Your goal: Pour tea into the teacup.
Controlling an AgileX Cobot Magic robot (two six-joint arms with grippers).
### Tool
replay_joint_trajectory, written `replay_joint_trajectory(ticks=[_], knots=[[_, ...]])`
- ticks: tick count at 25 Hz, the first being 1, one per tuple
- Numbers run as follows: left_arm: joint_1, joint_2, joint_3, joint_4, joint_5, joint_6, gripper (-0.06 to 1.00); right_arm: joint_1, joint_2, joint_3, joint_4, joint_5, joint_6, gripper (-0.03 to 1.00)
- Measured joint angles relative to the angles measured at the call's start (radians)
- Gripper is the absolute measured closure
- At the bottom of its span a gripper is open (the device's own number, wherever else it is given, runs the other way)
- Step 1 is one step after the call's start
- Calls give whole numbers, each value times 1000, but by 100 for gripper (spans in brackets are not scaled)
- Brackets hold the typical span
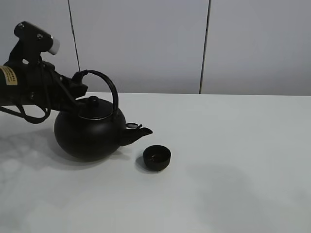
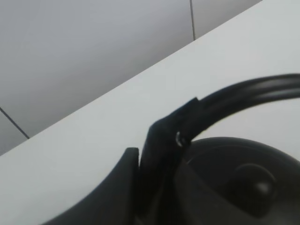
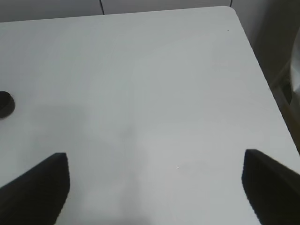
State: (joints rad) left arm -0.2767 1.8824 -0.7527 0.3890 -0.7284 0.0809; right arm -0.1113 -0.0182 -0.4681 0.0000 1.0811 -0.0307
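A big black kettle with an arched handle rests on the white table, close to upright, with its spout pointing right. My left gripper is shut on the left end of the handle. In the left wrist view the gripper clamps the handle above the kettle lid. The teacup, small, black and glossy, stands on the table just right of and below the spout. It also shows at the edge of the right wrist view. My right gripper is open and empty over bare table, well away from the cup.
The white table runs wide to the right of the cup. Its far right edge and rounded corner show in the right wrist view. A grey panelled wall stands behind the table.
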Motion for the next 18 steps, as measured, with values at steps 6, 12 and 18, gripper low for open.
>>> replay_joint_trajectory(ticks=[6, 12, 18], knots=[[0, 0, -17, 14, 41, 0, 83, 0, 0, 0, 0, 0, 0, 27], [0, 0, -20, 16, 44, 0, 83, 0, 0, 0, 0, 0, 0, 27], [-19, 0, -32, 16, 66, 0, 83, 0, 0, 0, 0, 0, 0, 27]])
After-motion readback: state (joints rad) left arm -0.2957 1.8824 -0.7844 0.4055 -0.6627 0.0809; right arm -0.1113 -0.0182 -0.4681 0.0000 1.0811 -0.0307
